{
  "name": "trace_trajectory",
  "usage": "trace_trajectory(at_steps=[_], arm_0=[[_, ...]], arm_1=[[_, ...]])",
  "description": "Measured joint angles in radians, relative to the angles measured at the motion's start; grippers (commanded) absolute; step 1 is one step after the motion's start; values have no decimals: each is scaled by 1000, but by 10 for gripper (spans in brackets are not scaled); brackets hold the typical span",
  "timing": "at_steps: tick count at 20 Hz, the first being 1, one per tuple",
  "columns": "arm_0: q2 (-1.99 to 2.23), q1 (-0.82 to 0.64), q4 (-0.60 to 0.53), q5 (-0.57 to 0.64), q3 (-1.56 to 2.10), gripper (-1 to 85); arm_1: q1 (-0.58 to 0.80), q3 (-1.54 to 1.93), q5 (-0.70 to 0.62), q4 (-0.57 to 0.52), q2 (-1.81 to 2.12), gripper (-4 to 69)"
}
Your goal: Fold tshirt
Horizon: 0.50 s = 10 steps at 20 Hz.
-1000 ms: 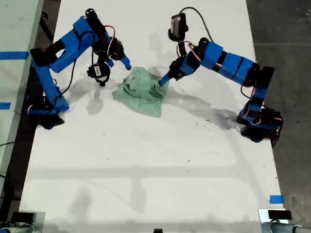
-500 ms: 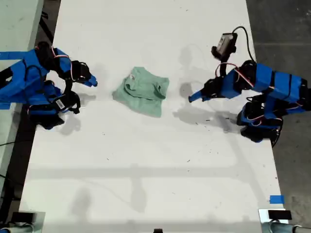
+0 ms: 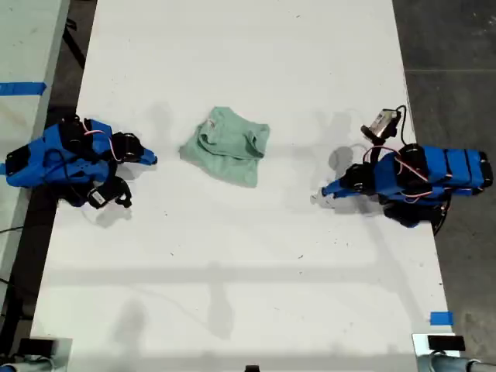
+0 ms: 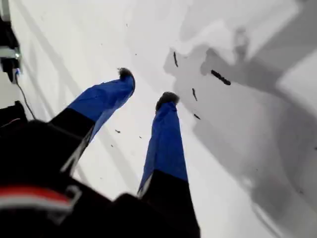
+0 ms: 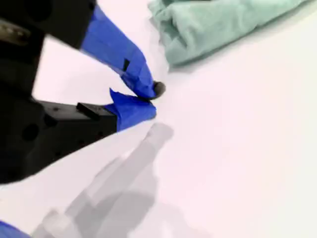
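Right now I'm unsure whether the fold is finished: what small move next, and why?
Probably just rest: the shirt lies compactly folded on the table, untouched; my first end effector is open over bare table, my second end effector shut, empty.

1 tshirt (image 3: 227, 147) in 1 heap on 1 white table (image 3: 232, 294). 2 blue arms in the exterior view: 1 arm at its left (image 3: 62, 159), 1 arm at its right (image 3: 422, 174). So 2 grippers, my first gripper (image 4: 146, 87) & my second gripper (image 5: 154, 96), ea. w/ 2 blue fingers, 4 in all. 2 bits of blue tape: 1 tape strip (image 3: 22, 88) at the exterior view's left edge, 1 tape square (image 3: 440, 318) near its lower right corner.
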Motion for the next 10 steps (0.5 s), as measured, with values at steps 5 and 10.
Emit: trace_trajectory(at_steps=[5,10], arm_0=[[6,186,12,-3,8,58],[6,322,12,-3,8,58]], arm_1=[[26,8,-224,-9,31,100],[15,8,-575,-9,28,95]])
